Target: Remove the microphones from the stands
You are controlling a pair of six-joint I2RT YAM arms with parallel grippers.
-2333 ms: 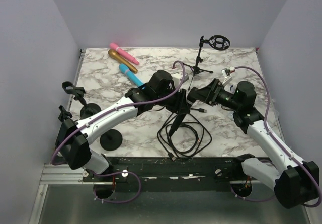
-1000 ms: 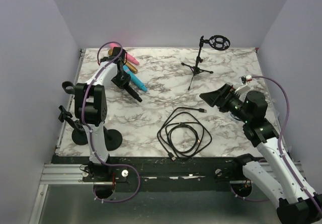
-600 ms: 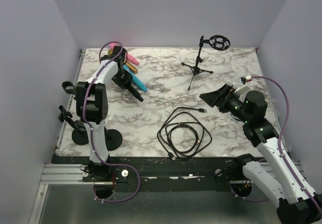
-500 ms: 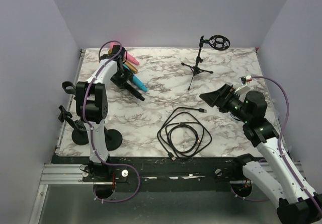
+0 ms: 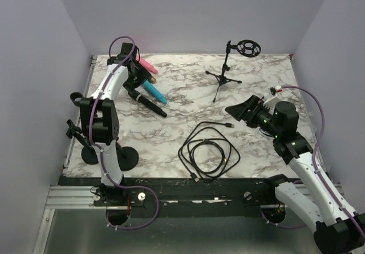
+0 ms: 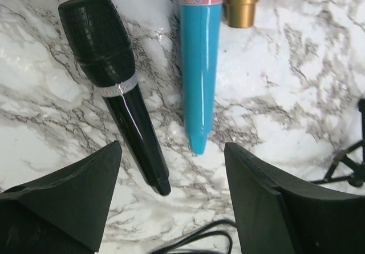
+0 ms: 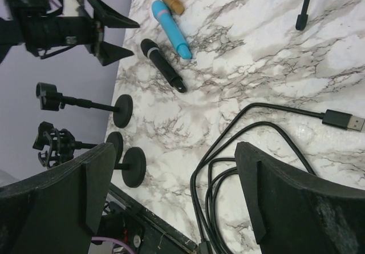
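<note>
1 black microphone (image 5: 149, 103) lying flat on marble table (image 5: 256, 71), just beside blue microphone (image 5: 154, 89), left gripper (image 5: 133, 76) over it, jaws apart and empty, right gripper (image 5: 230, 110) spread wide, empty, near coiled cable (image 5: 208, 151), tripod stand (image 5: 225, 74) behind

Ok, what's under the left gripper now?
The black microphone lies flat on the marble table, clear of the left gripper's open jaws, beside the blue microphone. A gold microphone's end shows beyond. The fingers hide the table either side.
</note>
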